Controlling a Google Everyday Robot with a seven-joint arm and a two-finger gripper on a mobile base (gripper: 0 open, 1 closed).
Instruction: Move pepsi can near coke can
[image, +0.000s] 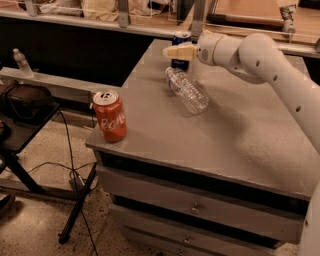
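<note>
The pepsi can (179, 63) stands upright at the far edge of the grey table (240, 145), dark blue with a silver top, partly hidden behind my gripper. My gripper (173, 52) is at the can's upper half, reaching in from the right on the white arm (260, 55). The coke can (110, 116), red-orange with white script, stands upright at the table's near left corner, far from the blue can.
A clear plastic bottle (188, 90) lies on its side just in front of the pepsi can. Drawers (195, 210) run below the table front. A dark stand with a bag (25, 102) and cables stands on the floor at left. A shelf rail (120, 20) runs behind.
</note>
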